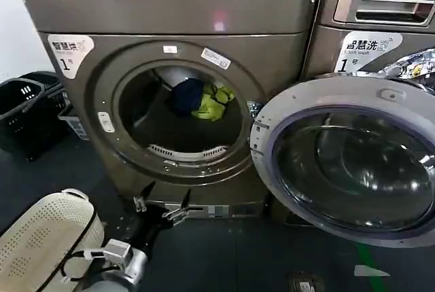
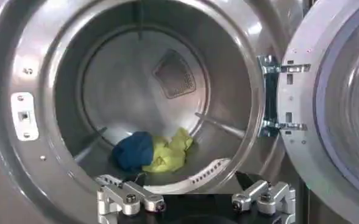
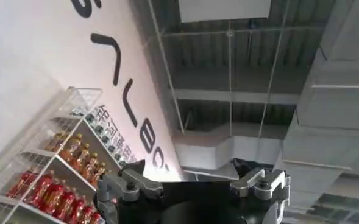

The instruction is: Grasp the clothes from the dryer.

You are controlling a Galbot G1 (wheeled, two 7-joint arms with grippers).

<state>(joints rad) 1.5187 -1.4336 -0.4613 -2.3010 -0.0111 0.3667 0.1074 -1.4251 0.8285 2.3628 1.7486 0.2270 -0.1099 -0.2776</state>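
Note:
The bronze-grey dryer marked "1" stands with its round porthole open. The clothes lie at the back of the drum floor: a navy piece beside a yellow-green piece. My left gripper hovers low in front of the porthole, below its rim and outside the drum, open and holding nothing. In the left wrist view, this gripper faces into the drum, well short of the clothes. My right gripper is open, held away and pointing up toward the ceiling.
The dryer's glass door hangs open to the right, in front of the neighbouring LG machine. A white perforated basket sits at my lower left. Black baskets stand left of the dryer.

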